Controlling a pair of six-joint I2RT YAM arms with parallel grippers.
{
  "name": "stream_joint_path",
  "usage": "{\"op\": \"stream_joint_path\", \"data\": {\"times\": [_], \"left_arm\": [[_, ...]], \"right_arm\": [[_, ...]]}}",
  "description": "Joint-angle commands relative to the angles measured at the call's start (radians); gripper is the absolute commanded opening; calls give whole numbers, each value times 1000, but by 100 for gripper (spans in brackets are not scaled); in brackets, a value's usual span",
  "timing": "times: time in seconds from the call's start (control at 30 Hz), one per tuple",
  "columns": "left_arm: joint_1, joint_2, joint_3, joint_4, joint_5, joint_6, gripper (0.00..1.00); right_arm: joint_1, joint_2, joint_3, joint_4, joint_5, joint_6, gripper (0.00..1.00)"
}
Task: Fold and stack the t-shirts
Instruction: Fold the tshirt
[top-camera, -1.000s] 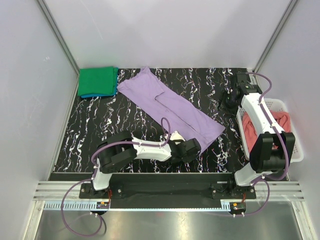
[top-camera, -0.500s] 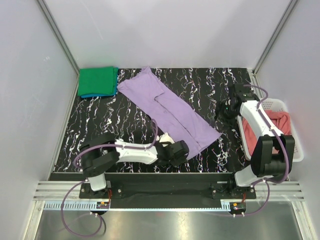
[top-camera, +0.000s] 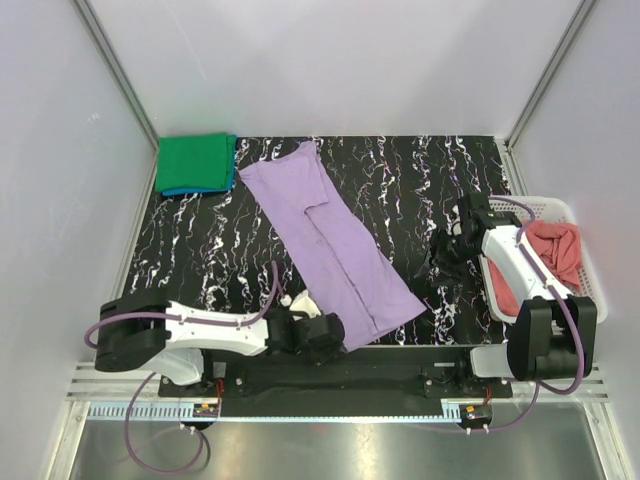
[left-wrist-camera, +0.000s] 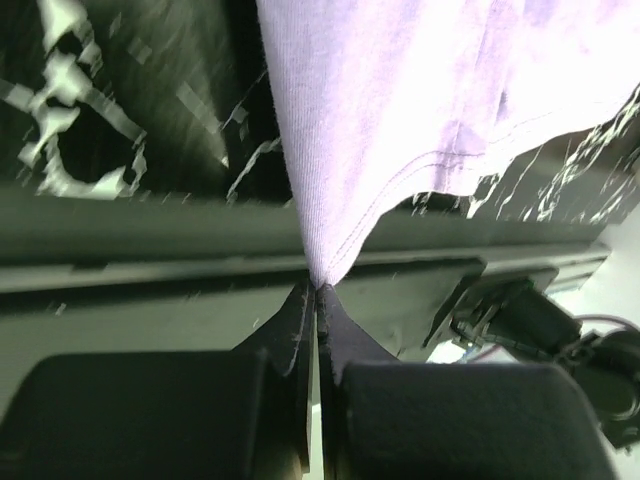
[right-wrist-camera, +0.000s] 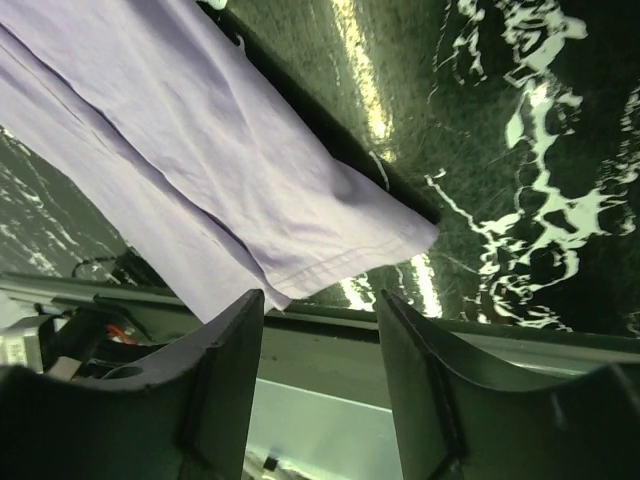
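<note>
Jaws of the left gripper (left-wrist-camera: 317, 288) are clenched on the near hem corner of the light purple t-shirt (top-camera: 325, 235), whose long axis runs away from them across the counter (top-camera: 420, 170), slanting left. Those of the right gripper (right-wrist-camera: 320, 297) stand released, with the other hem corner close ahead.

Overhead, the light was bright and even, with soft shadows. The left wrist view washed the light purple cloth t-shirt (left-wrist-camera: 420, 90) almost white toward 1 o'clock. In the right wrist view, glare streaked the glossy black white-veined tabletop (right-wrist-camera: 480, 120) at 12 o'clock.
</note>
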Motion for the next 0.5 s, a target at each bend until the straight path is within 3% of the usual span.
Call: {"op": "stream_joint_path", "data": {"times": [0.0, 0.2, 0.47], "left_arm": [[-38, -80, -64, 19, -1, -106, 0], [-50, -120, -97, 80, 4, -103, 0], [-43, -115, -133, 171, 46, -99, 0]], "right_arm": [[7, -3, -22, -36, -84, 50, 57], [5, 12, -148, 15, -99, 113, 65], [8, 30, -246, 107, -52, 200, 62]]}}
